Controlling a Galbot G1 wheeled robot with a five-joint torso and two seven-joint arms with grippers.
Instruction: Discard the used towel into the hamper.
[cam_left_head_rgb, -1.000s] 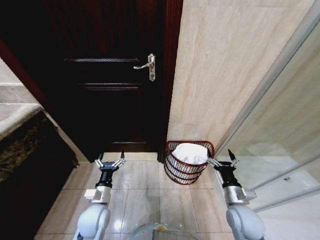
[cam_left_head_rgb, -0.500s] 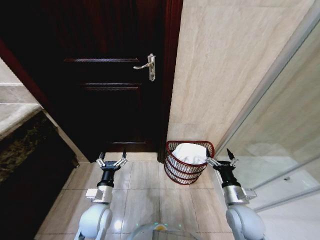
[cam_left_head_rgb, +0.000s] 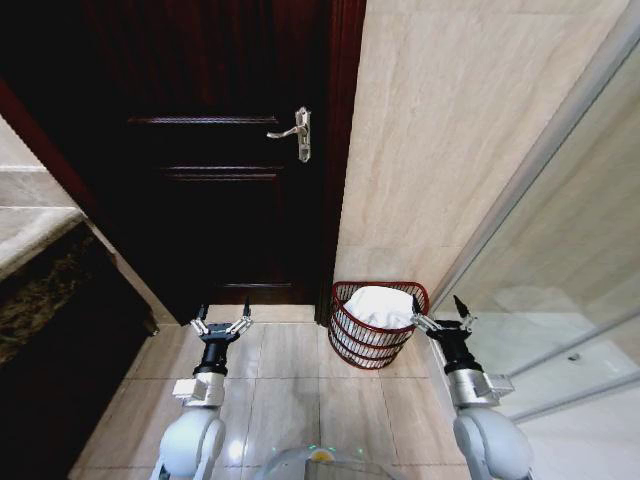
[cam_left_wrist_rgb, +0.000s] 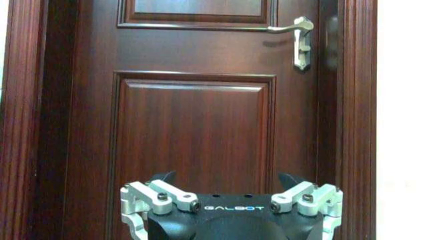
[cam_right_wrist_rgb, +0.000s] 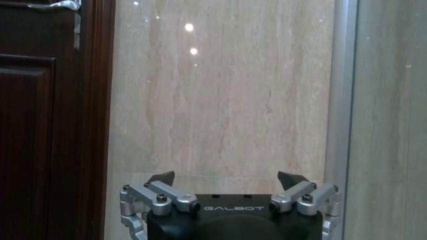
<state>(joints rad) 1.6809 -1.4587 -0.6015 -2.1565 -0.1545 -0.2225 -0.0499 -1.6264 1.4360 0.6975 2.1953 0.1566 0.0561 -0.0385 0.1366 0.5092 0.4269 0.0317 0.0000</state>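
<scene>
The hamper (cam_left_head_rgb: 341, 336), a small dark red wire basket, stands on the tiled floor against the beige wall beside the door frame. A white towel (cam_left_head_rgb: 381, 305) lies bunched inside it, filling its top. My right gripper (cam_left_head_rgb: 439, 311) hovers just right of the hamper's rim, open and holding nothing; in the right wrist view it (cam_right_wrist_rgb: 227, 176) faces the beige wall. My left gripper (cam_left_head_rgb: 222, 315) stands open over the floor to the hamper's left, in front of the door, and the left wrist view has it (cam_left_wrist_rgb: 227, 175) pointed at the door panel.
A dark wooden door (cam_left_head_rgb: 215, 150) with a silver lever handle (cam_left_head_rgb: 295, 131) fills the back left. A glass shower partition (cam_left_head_rgb: 560, 250) runs along the right. A dark stone counter (cam_left_head_rgb: 45, 290) sits at the left. Tiled floor (cam_left_head_rgb: 290, 380) lies open between the arms.
</scene>
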